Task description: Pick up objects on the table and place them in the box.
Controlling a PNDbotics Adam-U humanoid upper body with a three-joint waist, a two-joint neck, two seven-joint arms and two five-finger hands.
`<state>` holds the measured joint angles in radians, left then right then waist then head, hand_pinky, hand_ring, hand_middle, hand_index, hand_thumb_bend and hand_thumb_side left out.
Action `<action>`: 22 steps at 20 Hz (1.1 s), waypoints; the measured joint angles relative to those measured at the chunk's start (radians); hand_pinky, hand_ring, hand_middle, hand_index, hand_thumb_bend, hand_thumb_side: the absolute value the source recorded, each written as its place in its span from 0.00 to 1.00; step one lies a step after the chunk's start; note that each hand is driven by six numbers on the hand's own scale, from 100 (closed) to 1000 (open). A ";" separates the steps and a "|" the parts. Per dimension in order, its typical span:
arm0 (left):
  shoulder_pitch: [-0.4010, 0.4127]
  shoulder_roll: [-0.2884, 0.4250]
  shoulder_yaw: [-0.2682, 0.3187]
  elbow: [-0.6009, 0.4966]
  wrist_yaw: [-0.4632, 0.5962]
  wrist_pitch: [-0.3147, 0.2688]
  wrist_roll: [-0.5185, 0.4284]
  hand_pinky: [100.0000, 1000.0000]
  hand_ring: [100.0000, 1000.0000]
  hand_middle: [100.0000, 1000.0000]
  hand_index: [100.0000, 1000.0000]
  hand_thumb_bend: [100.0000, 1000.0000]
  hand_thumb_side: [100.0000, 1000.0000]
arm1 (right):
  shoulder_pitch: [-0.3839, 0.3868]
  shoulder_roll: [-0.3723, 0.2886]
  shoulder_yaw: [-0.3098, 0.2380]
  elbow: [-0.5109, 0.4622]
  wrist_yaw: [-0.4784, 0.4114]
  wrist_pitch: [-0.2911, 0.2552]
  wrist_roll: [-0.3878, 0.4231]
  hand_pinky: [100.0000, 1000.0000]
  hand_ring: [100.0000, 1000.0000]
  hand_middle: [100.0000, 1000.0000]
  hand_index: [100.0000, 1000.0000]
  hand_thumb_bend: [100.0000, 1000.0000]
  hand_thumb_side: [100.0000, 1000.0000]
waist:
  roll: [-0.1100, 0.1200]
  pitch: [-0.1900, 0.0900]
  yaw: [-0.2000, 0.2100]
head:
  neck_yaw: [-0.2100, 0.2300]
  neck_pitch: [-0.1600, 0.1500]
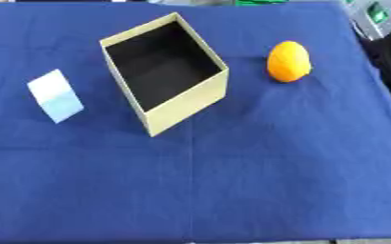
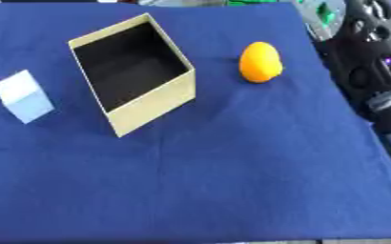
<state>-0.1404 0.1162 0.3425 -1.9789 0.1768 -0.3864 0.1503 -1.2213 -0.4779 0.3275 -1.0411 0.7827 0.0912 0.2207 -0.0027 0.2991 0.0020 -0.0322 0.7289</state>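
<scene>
Beside the box (image 1: 186, 107): orange (image 1: 288, 61), white block (image 1: 55, 95).

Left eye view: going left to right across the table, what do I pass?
Pale blue block → open tan box → orange egg-shaped object, all on the blue cloth.

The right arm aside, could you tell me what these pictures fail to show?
- Left hand: in neither view.
- Right hand: the right arm is cut off by the right eye view's edge.
- Box: near inner walls hidden by its own sides.
- Orange object: far side hidden.
</scene>
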 measured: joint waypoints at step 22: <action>-0.002 0.008 0.000 0.000 -0.002 0.003 -0.001 0.69 0.53 0.53 0.78 0.30 1.00 | 0.101 -0.091 -0.014 -0.004 0.055 -0.092 0.082 0.87 0.98 0.93 1.00 0.00 1.00 | -0.009 0.000 -0.025 | 0.020 -0.002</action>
<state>-0.1422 0.1241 0.3426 -1.9789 0.1748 -0.3837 0.1489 -1.1199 -0.5689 0.3133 -1.0448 0.8376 -0.0007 0.3025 -0.0121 0.2993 -0.0226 -0.0122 0.7274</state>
